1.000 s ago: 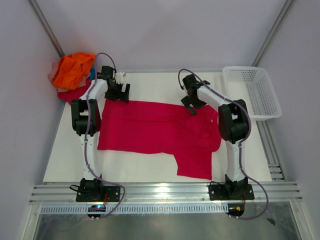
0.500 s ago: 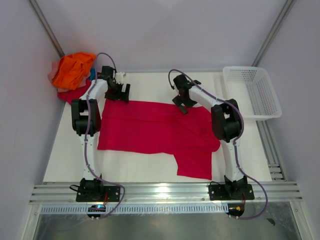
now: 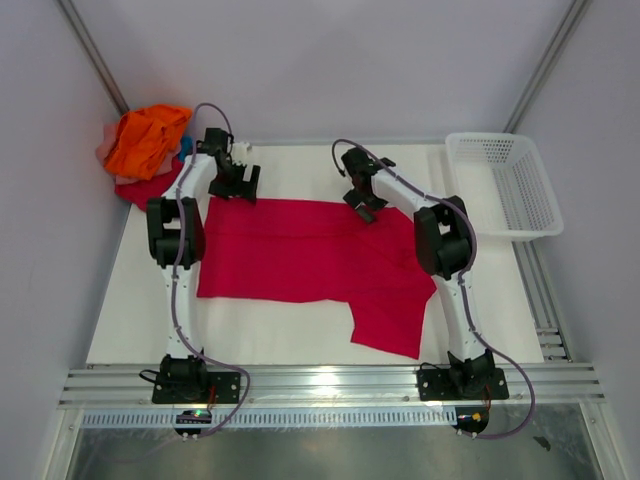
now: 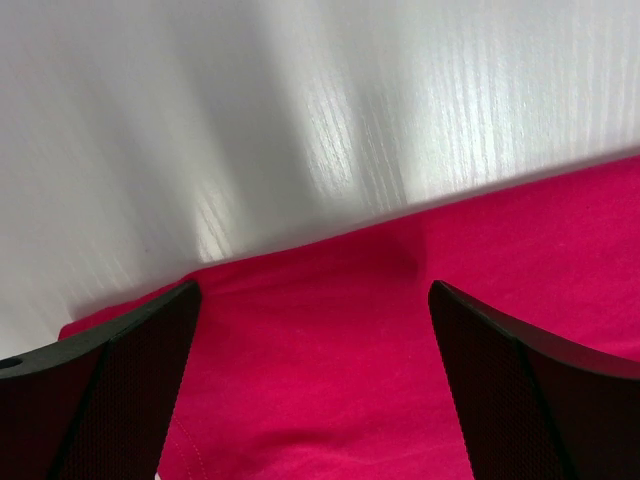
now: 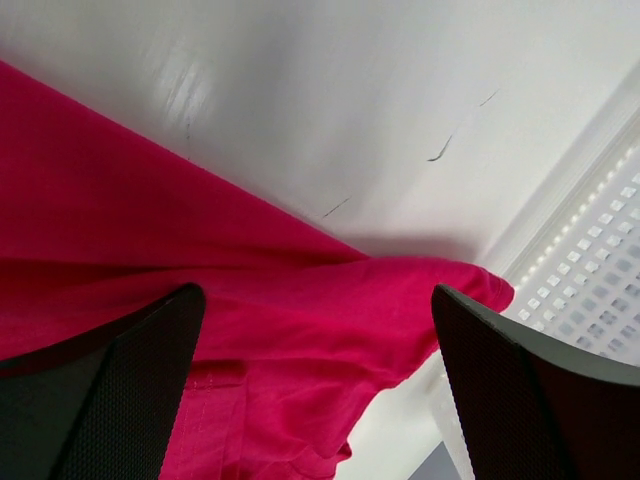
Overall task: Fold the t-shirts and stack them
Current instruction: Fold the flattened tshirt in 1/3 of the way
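Observation:
A crimson t-shirt point(image 3: 300, 250) lies spread flat on the white table, with one flap hanging toward the near edge at the right. My left gripper point(image 3: 237, 190) stands open over the shirt's far left corner. In the left wrist view the cloth point(image 4: 320, 340) fills the gap between the fingers point(image 4: 100, 400) of the left gripper point(image 4: 312, 380). My right gripper point(image 3: 362, 208) is open over the shirt's far edge, near its right end. The right wrist view shows rumpled cloth point(image 5: 300, 300) under the right gripper point(image 5: 320, 380). Neither gripper holds anything.
A heap of other t-shirts sits at the back left: orange point(image 3: 148, 138) on top, red point(image 3: 140, 188) below, pale pink point(image 3: 105, 150) and a bit of blue point(image 3: 186, 148). A white mesh basket point(image 3: 487, 137) stands at the back right, its side point(image 5: 600, 280) showing in the right wrist view.
My right gripper has moved left along the shirt's far edge, from the right shoulder toward the middle. The shirt's right side has shifted slightly. The left gripper has hardly moved.

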